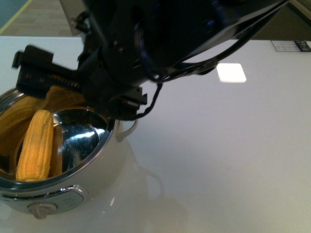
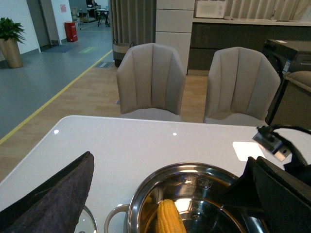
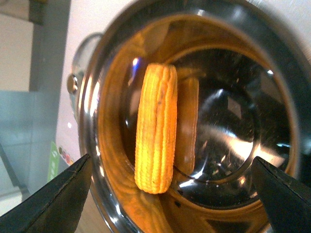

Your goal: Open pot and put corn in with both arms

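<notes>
The cream-white pot [image 1: 92, 187] stands open at the table's near left, its steel rim [image 2: 146, 187] bare. The yellow-orange corn [image 1: 36, 145] lies inside against the wall, free of both grippers; it also shows in the left wrist view as the corn [image 2: 170, 219] and in the right wrist view as the corn [image 3: 156, 127]. My right arm [image 1: 146, 43] hangs over the pot, and my right gripper [image 3: 170, 204] is open above the pot's mouth with nothing in it. My left gripper [image 2: 165, 204] is open on the pot's near side, its fingers [image 2: 53, 196] spread wide. The glass lid's edge [image 2: 86, 222] lies beside the pot.
The pot's loop handle [image 1: 127, 130] sticks out toward the table's middle. A bright white square [image 1: 231, 73] shows on the white table [image 1: 233, 160] further right. Two grey chairs [image 2: 151, 80] stand beyond the far table edge.
</notes>
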You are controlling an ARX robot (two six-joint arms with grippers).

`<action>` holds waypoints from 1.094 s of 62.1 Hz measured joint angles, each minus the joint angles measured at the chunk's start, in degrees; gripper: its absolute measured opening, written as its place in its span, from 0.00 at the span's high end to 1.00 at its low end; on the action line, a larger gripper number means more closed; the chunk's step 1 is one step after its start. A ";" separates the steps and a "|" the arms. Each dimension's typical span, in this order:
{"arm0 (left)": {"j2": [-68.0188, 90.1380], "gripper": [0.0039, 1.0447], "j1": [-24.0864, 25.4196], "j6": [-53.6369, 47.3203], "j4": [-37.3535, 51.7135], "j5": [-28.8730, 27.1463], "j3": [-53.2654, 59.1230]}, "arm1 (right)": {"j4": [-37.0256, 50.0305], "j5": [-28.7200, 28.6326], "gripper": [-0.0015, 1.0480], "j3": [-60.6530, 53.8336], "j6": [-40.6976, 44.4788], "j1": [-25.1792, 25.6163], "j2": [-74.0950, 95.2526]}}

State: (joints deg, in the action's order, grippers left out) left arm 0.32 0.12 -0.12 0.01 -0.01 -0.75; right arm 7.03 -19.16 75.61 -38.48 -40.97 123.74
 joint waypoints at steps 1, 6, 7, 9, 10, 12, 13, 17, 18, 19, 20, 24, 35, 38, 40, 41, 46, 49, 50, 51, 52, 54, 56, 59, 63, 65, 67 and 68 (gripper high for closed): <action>0.00 0.07 0.00 -0.02 0.00 0.00 0.00 | 0.68 0.04 0.09 -0.70 -0.22 0.66 -0.98; 0.00 0.07 0.00 0.00 0.00 0.00 0.00 | 2.36 0.90 0.09 -3.50 -0.20 3.52 -5.27; 0.00 0.07 0.00 0.00 0.00 0.00 0.00 | 2.95 0.76 0.09 -4.31 -0.22 4.35 -6.38; 0.00 0.07 0.00 -0.02 0.00 0.00 0.00 | 3.91 0.68 0.09 -5.60 -0.24 5.57 -8.04; 0.00 0.07 0.00 -0.02 0.00 0.00 0.00 | 4.44 0.68 0.09 -6.51 -0.24 6.38 -9.18; 0.00 0.07 0.00 -0.02 0.00 0.00 0.00 | 5.18 0.50 0.09 -7.98 -0.22 7.61 -10.86; 0.00 0.07 0.00 -0.02 0.00 0.00 0.00 | 5.42 0.48 0.09 -8.52 -0.22 8.00 -11.45; 0.00 0.07 0.00 -0.02 0.00 0.00 0.00 | 6.99 0.33 0.09 -12.48 0.55 10.60 -15.37; 0.00 0.07 0.00 -0.02 0.00 0.00 0.00 | 7.17 0.42 0.09 -13.07 0.81 10.95 -15.93; 0.00 0.07 0.00 -0.02 0.00 0.00 0.00 | 7.37 0.83 0.09 -14.34 1.51 11.58 -17.09; 0.00 0.07 0.00 0.00 0.00 0.00 0.00 | 7.39 1.14 0.09 -14.95 1.97 11.89 -17.68; 0.00 0.07 0.00 -0.02 0.00 0.00 0.00 | 7.21 2.93 0.09 -19.82 5.62 13.73 -21.94; 0.00 0.07 0.00 -0.02 0.00 0.00 0.00 | 6.71 7.91 0.09 -34.97 16.94 18.78 -36.41; 0.00 0.07 0.00 0.00 0.00 0.00 0.00 | 6.43 9.40 0.09 -38.10 18.69 20.35 -40.79; 0.00 0.07 0.00 0.00 0.00 0.00 0.00 | 6.14 9.94 0.09 -39.76 19.45 21.22 -43.45; 0.00 0.07 0.00 0.00 0.00 0.00 0.00 | 6.01 9.99 0.09 -40.24 19.82 21.44 -44.30; 0.00 0.07 0.00 -0.02 0.00 0.02 0.00 | 3.69 12.92 0.09 -42.75 23.91 22.60 -50.34; 0.00 0.07 0.00 -0.02 0.00 0.02 0.00 | 2.10 13.11 0.09 -43.63 25.86 23.04 -53.00; 0.00 0.07 0.00 0.00 0.00 0.00 0.00 | 1.46 13.59 0.09 -44.11 26.67 23.23 -54.27; 0.00 0.07 0.00 0.00 0.00 0.02 0.00 | 1.16 13.88 0.09 -44.35 26.99 23.34 -54.90; 0.00 0.07 0.00 -0.02 0.00 0.02 0.00 | 0.48 14.36 0.09 -44.81 27.61 23.56 -56.19; 0.00 0.07 0.00 0.00 0.00 0.00 0.00 | -0.63 14.97 0.09 -45.44 28.09 23.87 -58.05; 0.00 0.07 0.00 0.00 0.00 0.00 0.00 | -1.84 15.39 0.09 -46.05 28.46 24.17 -59.89; 0.00 0.07 0.00 0.00 0.00 0.00 0.00 | -3.63 16.57 0.09 -47.17 28.85 24.55 -63.10; 0.00 0.07 0.00 0.00 0.00 0.00 0.00 | -5.90 17.33 0.09 -48.37 28.79 25.00 -67.12; 0.00 0.07 0.00 0.00 0.00 0.00 0.00 | -6.97 18.40 0.09 -48.92 28.63 25.16 -69.13; 0.00 0.07 0.00 -0.02 0.00 0.00 0.00 | -8.33 19.76 0.09 -49.53 28.61 25.20 -71.65; 0.00 0.07 0.00 -0.02 0.00 0.00 0.00 | -8.61 20.11 0.09 -49.68 28.61 25.20 -72.26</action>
State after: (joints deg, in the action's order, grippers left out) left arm 0.32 0.12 -0.14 0.01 -0.01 -0.75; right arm -1.58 0.95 25.93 -9.87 -15.77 51.48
